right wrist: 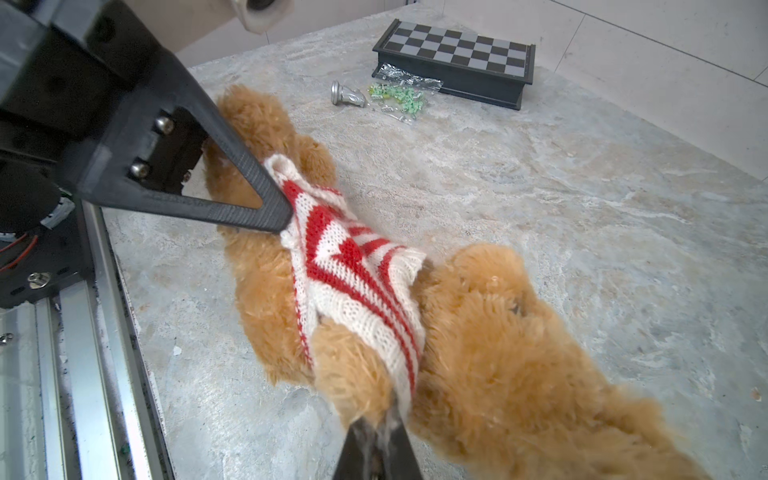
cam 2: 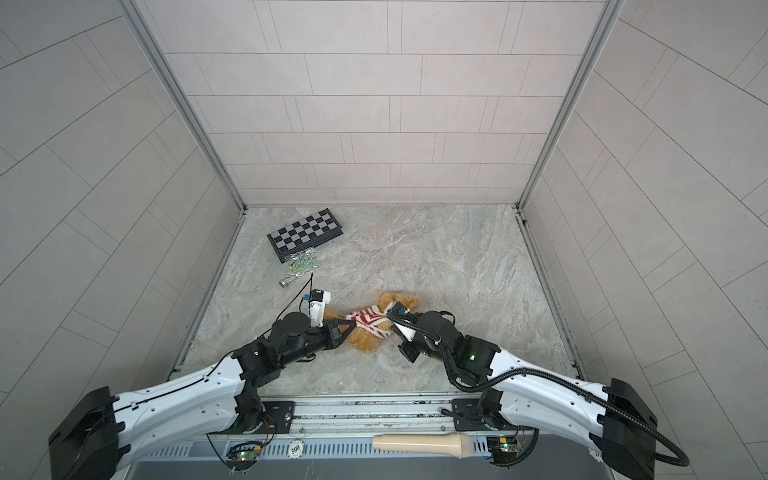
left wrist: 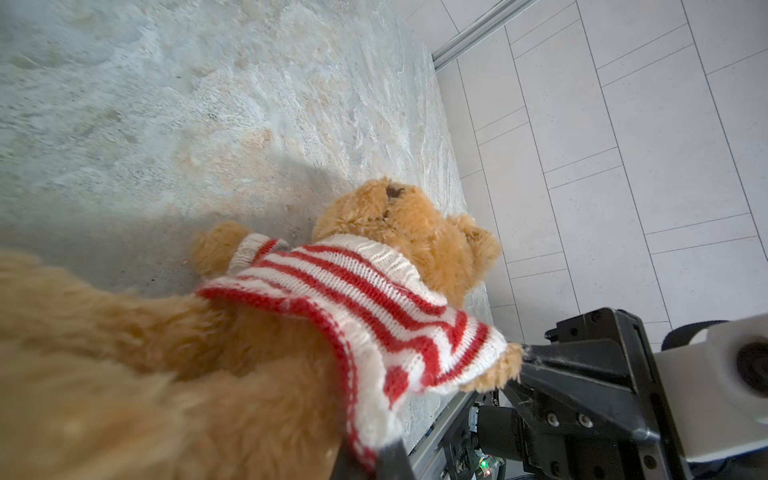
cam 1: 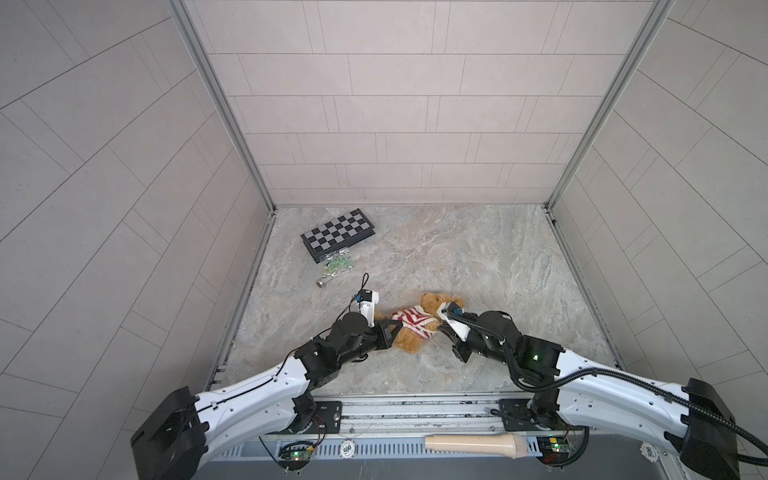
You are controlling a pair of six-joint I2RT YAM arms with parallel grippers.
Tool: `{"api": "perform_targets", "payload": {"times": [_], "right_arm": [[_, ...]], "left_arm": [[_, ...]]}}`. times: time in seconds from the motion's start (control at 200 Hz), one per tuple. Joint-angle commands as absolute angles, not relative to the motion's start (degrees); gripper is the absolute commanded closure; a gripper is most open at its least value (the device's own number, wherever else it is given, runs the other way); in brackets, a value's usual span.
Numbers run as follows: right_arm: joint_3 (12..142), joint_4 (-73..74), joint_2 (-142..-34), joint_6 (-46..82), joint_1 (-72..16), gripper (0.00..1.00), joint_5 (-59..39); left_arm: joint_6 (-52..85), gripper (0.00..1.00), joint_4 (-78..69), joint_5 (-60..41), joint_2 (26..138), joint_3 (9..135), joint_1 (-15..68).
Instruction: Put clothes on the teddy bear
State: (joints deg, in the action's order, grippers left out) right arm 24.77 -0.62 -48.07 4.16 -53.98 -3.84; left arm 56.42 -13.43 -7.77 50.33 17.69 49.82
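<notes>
In both top views the right arm (cam 1: 494, 336) covers part of the head of the teddy bear (cam 1: 430, 302), so its face is hard to make out. It lies on the counter (cam 1: 478, 257), lengthwise left to right, head right and slightly far, legs left, stretched between the hands. The left hand (right wrist: 283, 221) pinches the hem of the striped sweater (cam 1: 415, 321); the right hand (left wrist: 524, 354) is pressed together on a paw at the sleeve's end.
</notes>
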Motion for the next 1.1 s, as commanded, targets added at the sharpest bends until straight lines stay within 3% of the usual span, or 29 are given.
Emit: {"api": "perform_targets", "payload": {"times": [0.0,0.12,0.31,0.726,0.956,1.096], "right_arm": [[23.49,-0.83,-44.99,1.79,-53.61,0.97,-6.63],[22.71,1.05,-43.42,2.00,-53.61,0.95,-8.85],[23.75,1.22,-45.51,3.25,-53.61,0.75,-8.38],[30.01,0.85,-50.82,0.57,-61.41,0.58,-8.40],[32.41,3.28,-58.04,-0.03,-65.30,0.58,-4.10],[33.78,4.48,-61.34,-0.10,-65.30,0.63,-1.77]], "left_arm": [[54.79,1.00,-10.95,-5.64,49.11,16.95,48.64],[53.88,1.00,-9.72,-5.72,49.72,17.31,48.61],[53.70,1.00,-11.91,-7.65,50.91,17.65,48.61],[55.20,1.00,-17.21,-9.32,53.85,18.02,50.08],[55.57,1.00,-17.80,-8.79,54.25,18.46,51.24],[55.74,1.00,-17.92,-8.70,54.21,18.50,51.65]]}}
